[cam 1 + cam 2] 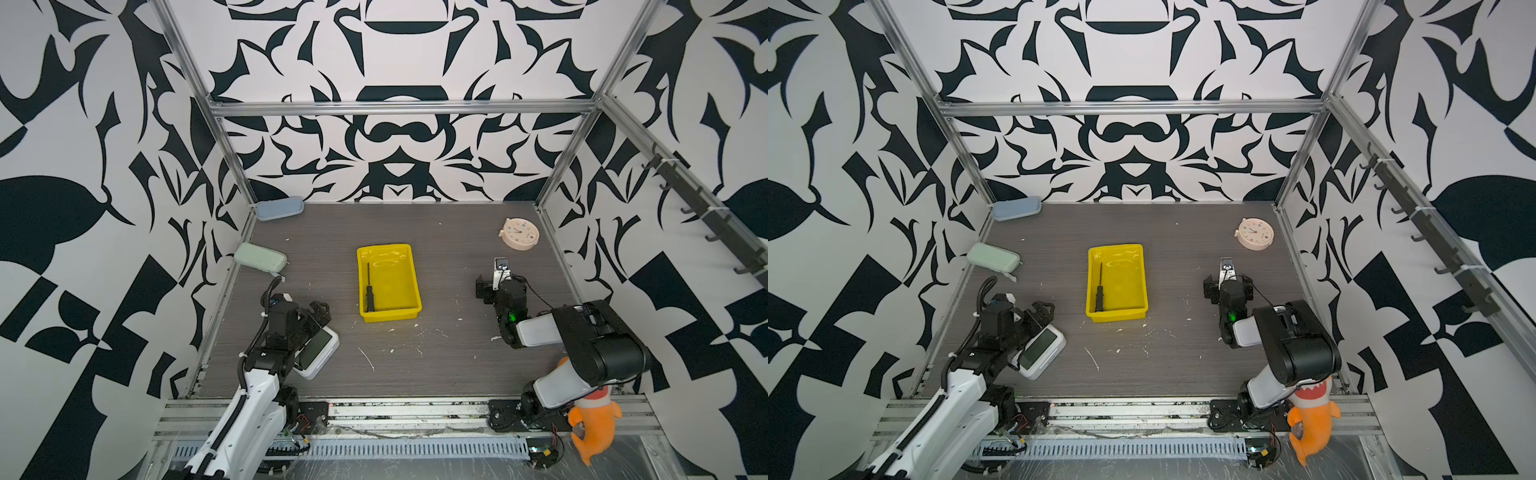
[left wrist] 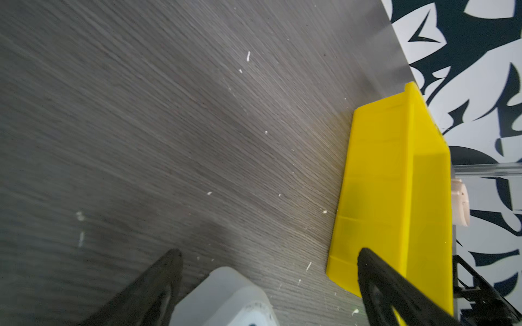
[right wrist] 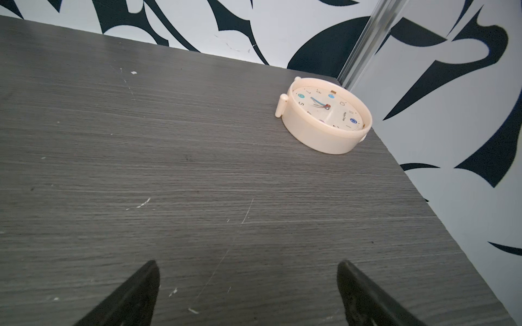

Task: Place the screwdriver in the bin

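Screwdriver [image 1: 368, 289]: one. It lay flat inside the bin, along the bin's left long wall, with the handle toward the near end and the shaft pointing to the far end. Neither gripper touched it.
Bin [image 1: 390, 314]: one yellow tray, standing mid-table in both top views. Contents counted: one item, the screwdriver [image 1: 1100, 289].
Table [image 1: 415, 365]: grey wood-grain top, flecked with pale chips.
Left gripper [image 1: 320, 311]: it was near the bin's near-left corner, over the digital clock. In the left wrist view the jaws stood apart, with a corner of the clock between them. Contact could not be told.
Right gripper [image 3: 247, 265]: it was well to the right of the bin. The jaws stood wide apart over bare table and held nothing.
Clocks: two. One white digital clock [image 1: 318, 353] lay display up under the left gripper. One cream round alarm clock [image 1: 520, 234] lay dial up near the far right corner.
Cases: two, both closed. One blue-grey case [image 1: 279, 208] lay in the far left corner. One pale green case [image 1: 260, 257] lay against the left wall.
Plush: one orange shark [image 1: 1312, 415], beside the right arm's base and off the table.
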You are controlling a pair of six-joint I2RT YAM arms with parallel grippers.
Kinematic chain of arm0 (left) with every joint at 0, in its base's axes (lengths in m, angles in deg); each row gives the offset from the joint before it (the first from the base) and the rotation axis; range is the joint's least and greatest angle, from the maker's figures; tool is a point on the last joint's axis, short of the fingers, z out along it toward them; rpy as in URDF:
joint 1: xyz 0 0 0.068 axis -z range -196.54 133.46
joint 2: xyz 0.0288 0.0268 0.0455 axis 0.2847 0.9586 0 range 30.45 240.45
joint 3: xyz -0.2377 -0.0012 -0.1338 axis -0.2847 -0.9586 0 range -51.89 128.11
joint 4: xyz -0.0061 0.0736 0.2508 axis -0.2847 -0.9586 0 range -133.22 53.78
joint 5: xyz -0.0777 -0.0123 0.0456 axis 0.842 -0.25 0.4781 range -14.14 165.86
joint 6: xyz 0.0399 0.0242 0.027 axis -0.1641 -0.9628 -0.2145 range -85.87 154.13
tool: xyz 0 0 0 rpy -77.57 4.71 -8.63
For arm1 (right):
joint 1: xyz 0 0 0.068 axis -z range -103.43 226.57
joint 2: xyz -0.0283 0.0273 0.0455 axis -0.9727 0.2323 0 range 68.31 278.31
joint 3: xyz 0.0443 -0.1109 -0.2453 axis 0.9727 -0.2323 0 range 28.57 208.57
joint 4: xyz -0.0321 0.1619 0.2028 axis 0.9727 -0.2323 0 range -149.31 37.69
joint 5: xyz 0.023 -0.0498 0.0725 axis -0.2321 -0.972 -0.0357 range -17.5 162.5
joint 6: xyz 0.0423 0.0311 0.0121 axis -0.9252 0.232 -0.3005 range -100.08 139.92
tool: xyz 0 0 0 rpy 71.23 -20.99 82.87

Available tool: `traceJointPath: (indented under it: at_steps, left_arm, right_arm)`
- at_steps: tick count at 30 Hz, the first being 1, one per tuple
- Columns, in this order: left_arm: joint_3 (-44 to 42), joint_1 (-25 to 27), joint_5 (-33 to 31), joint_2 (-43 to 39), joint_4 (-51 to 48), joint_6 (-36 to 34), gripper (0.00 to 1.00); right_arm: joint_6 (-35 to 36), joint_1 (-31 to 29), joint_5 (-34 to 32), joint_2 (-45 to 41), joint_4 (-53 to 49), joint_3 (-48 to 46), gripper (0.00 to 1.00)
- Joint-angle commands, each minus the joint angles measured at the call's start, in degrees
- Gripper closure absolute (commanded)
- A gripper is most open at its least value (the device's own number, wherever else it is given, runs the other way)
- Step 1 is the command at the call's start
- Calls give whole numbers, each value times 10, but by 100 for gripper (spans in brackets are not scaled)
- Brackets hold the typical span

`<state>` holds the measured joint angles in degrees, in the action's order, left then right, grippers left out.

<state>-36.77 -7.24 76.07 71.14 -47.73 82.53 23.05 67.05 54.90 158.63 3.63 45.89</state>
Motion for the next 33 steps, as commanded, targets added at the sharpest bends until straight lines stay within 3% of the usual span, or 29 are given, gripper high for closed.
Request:
traceJointPath:
  at_steps: [1,7,13,16,20,25,28,33]
  left_arm:
    - [28,1,-57,8,-33,11,1]
    - [80,1,-151,17,-63,17,1]
    - [165,1,-159,46,-65,-55,1]
    - [179,1,-209,64,-44,-93,1]
    - [149,1,-256,83,103,-220,1]
    - [74,1,-198,118,310,-421,1]
    - [54,1,-206,152,374,-465,1]
    - [58,1,-220,209,391,-499,1]
  right_arm:
    - [-8,2,6,-10,2,15,0]
    - [-8,3,6,-10,2,14,0]
    - [-9,4,6,-10,2,15,0]
    - [-8,3,6,-10,2,14,0]
    - [-8,3,5,-10,2,14,0]
    - [-8,3,5,-9,3,14,0]
    - [-8,3,4,-10,3,13,0]
    - [-8,4,3,-9,5,13,0]
